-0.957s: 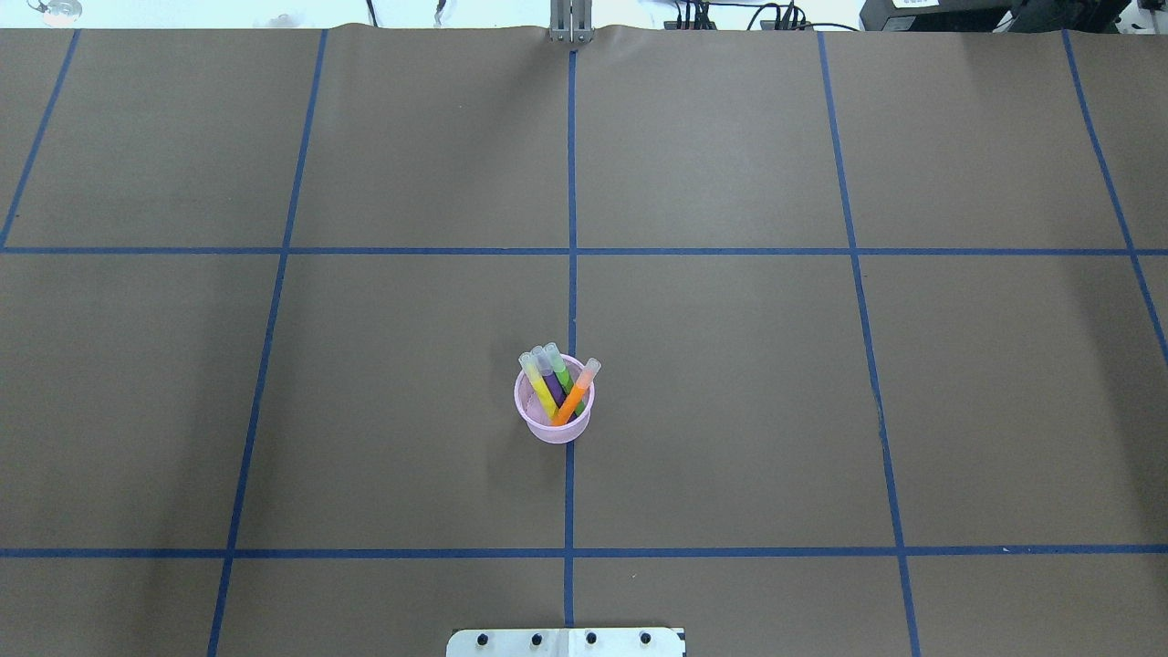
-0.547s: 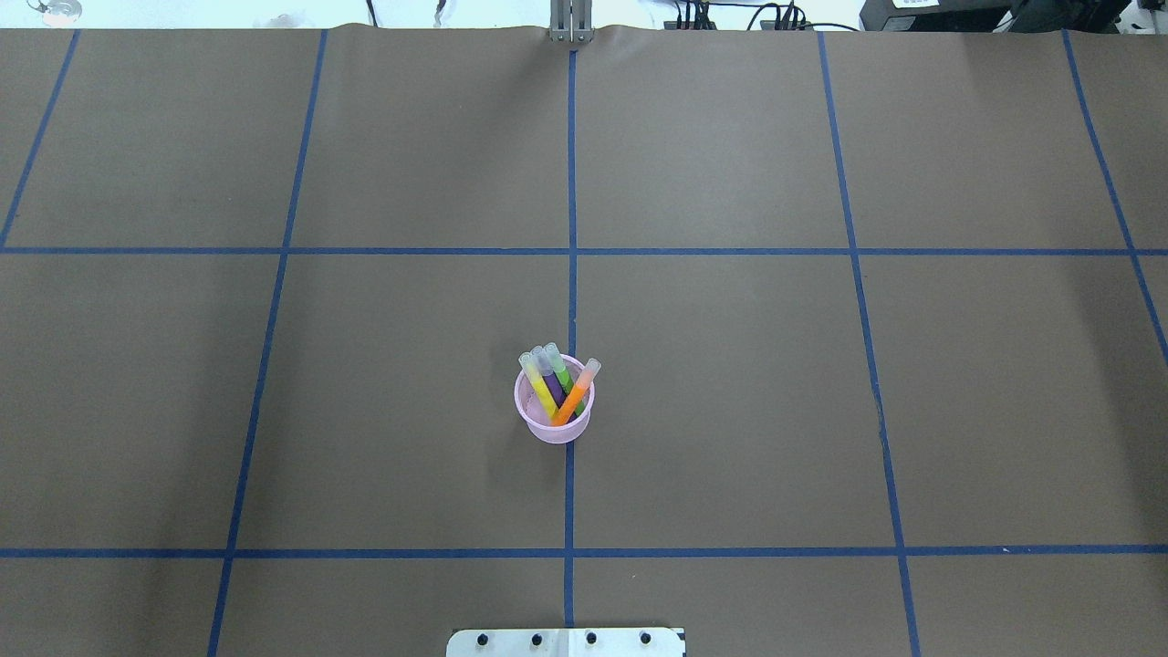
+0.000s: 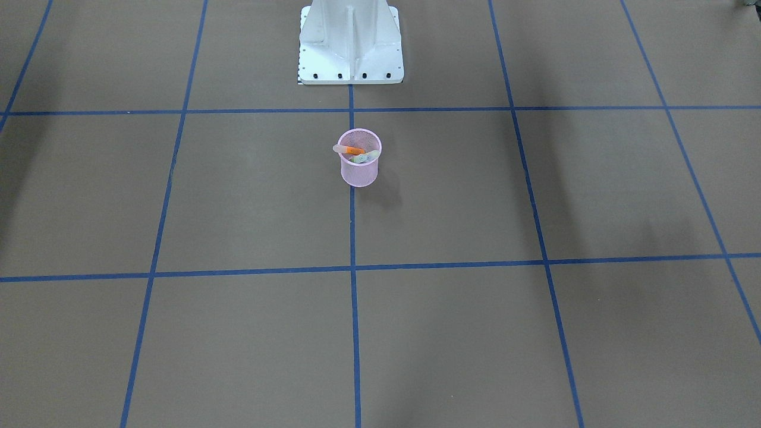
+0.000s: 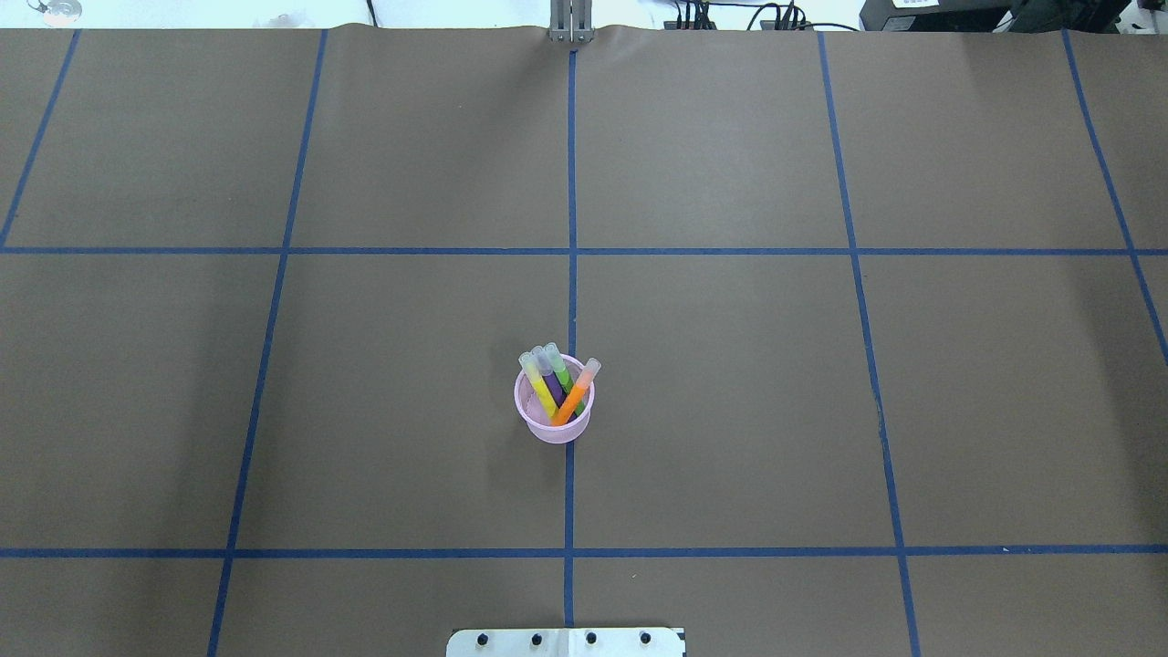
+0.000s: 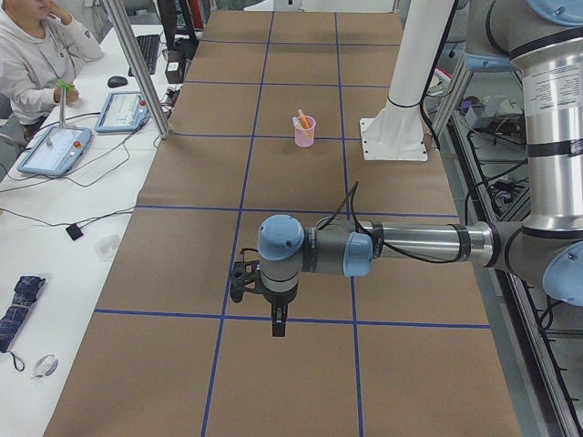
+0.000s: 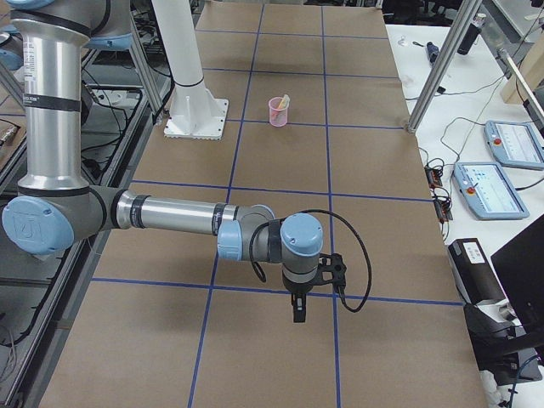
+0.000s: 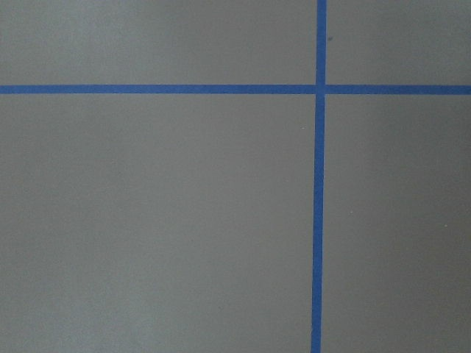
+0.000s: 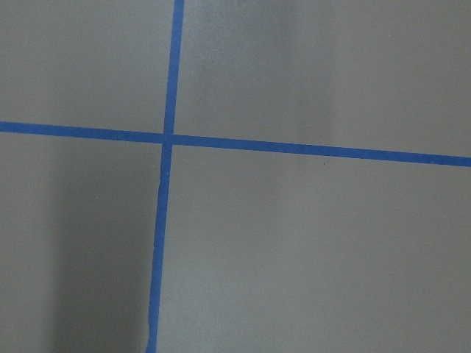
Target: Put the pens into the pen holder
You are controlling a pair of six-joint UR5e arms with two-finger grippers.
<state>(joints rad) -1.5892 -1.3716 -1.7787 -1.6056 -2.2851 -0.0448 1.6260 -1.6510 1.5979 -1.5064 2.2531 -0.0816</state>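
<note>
Four pens [image 4: 572, 398] in one pen holder [image 4: 553, 434]; left gripper [image 5: 278, 325], right gripper [image 6: 297, 311]: spread or not, cannot tell.

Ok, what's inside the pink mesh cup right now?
Standing in the pen holder, caps up: a yellow pen, purple pen, green pen and orange pen. The cup's floor and most lower tips are covered by the pens themselves.

We are looking down on a pink pen holder [image 4: 554, 432] standing on the brown table [image 4: 730, 365], over the blue centre tape line [image 4: 571, 182]. A yellow pen [image 4: 540, 387], purple pen [image 4: 553, 384], green pen [image 4: 563, 372] and orange pen [image 4: 575, 394] are leaning inside, tilting toward the far side.
</note>
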